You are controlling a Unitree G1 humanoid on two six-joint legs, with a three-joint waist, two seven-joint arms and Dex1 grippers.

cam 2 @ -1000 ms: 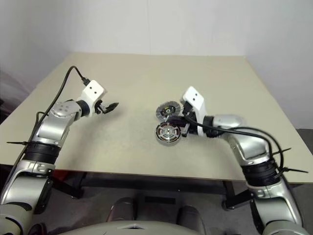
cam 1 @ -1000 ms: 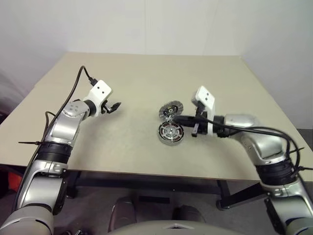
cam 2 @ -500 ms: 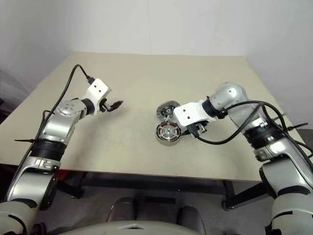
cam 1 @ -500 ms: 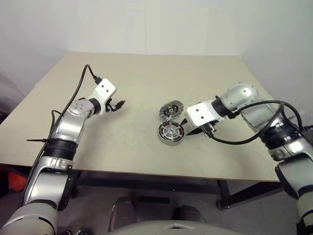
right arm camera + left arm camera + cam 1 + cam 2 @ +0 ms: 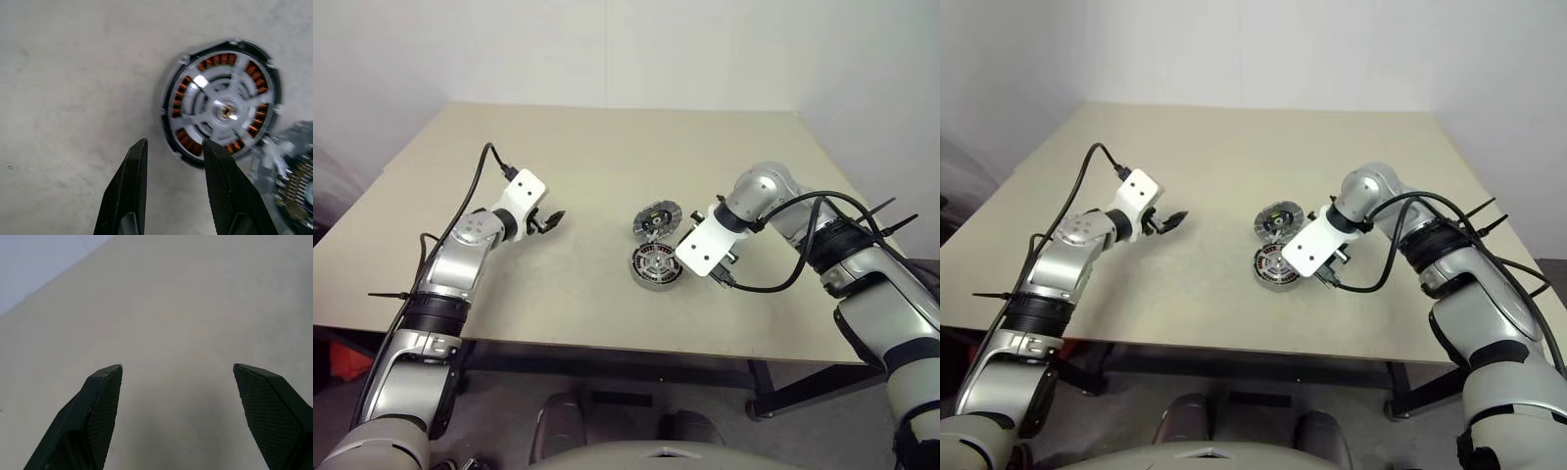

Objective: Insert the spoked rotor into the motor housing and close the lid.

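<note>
Right gripper [image 5: 171, 188], fingers parted, points down beside the motor housing [image 5: 222, 103] at frame centre; left gripper [image 5: 178, 418] spread wide.

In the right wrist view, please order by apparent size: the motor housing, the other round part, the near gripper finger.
1. Motor housing, the largest.
2. Gripper finger.
3. Other round part, cut by the picture's edge, so its rank is unsure; the finger also lies nearer the camera.
</note>
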